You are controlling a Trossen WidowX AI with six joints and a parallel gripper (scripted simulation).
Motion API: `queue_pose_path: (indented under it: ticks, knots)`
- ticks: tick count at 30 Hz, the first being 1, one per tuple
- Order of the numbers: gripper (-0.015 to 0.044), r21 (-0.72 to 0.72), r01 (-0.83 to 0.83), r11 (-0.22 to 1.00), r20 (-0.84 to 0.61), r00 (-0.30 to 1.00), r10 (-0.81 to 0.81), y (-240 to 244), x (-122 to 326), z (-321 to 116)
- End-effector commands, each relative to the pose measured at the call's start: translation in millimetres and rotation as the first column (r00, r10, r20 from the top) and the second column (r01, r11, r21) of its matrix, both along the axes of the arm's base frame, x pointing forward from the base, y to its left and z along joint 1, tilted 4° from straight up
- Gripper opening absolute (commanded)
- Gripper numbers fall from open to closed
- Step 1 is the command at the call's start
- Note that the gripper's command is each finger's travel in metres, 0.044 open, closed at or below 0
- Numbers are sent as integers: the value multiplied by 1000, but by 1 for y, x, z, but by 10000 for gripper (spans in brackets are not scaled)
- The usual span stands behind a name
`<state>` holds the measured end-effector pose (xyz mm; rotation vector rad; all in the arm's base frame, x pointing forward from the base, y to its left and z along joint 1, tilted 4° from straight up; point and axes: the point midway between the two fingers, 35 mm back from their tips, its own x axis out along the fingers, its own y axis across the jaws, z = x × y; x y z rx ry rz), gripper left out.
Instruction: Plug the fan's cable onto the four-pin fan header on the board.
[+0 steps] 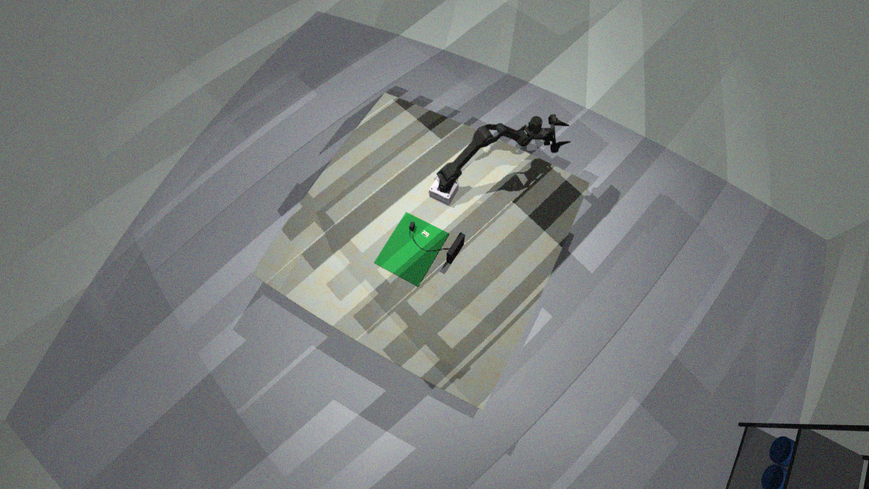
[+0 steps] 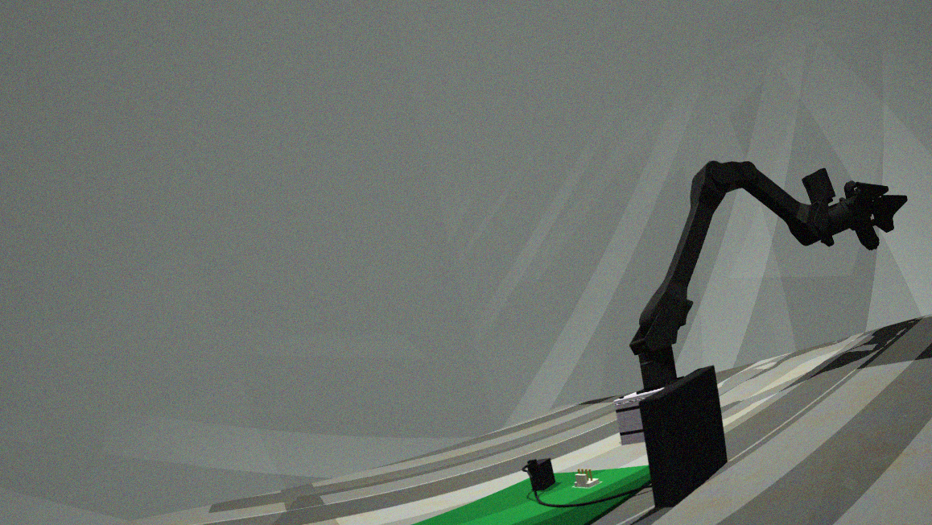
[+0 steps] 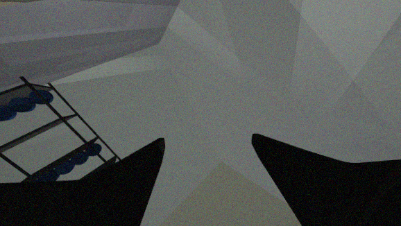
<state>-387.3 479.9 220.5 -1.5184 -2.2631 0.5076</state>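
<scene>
High above the counter (image 1: pixel 340 285), the robot arm (image 1: pixel 471 151) stood raised and bent at the elbow, its hand (image 1: pixel 560 133) spread nearly to full width and gripping nothing. Seen from the side, the hand (image 2: pixel 881 207) hung in open air with nothing against its dark fingers (image 2: pixel 894 203), turned away from the work and well apart from the board. From the wrist camera, the two pointed fingers framed only pale wall and a wedge of tan surface, with a wide gap between them; a black shelf rack (image 3: pixel 52 132) holding blue round objects (image 3: pixel 24 104) showed at the left edge of that view.

Down on the counter, the green circuit board (image 1: pixel 404 258) lay flat in front of the arm's white base (image 1: pixel 442 191). The fan's black plug (image 1: pixel 413 226) sat upright on the board near its far corner, just beside the small pale four-pin fan header (image 1: pixel 426 232) but not on it. From the side the plug (image 2: pixel 540 473) stood plainly to the left of the header (image 2: pixel 585 480), whose pins rose bare. A thin black cable (image 1: pixel 428 247) curved from the plug across the board to the fan (image 1: pixel 455 247), a dark slab standing upright at the board's edge. In the side view the fan (image 2: pixel 684 433) partly hid the arm's base (image 2: pixel 627 420).
</scene>
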Motion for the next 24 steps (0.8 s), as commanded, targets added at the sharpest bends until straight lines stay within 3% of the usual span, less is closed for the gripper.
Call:
queue_pose_path:
  ticks: [1,4,13,18,24]
  knots:
    - [426,0,0,1000,0,1000,0,0,0,0]
    - [440,-24,14,1000,-30,999,-14,7,10,-1]
    - [440,-323,158,933,-405,868,-287,79,155,-17]
    - [440,-471,203,859,-580,663,-474,99,246,-27]
    - [440,-607,215,765,-706,295,-644,101,355,-41]
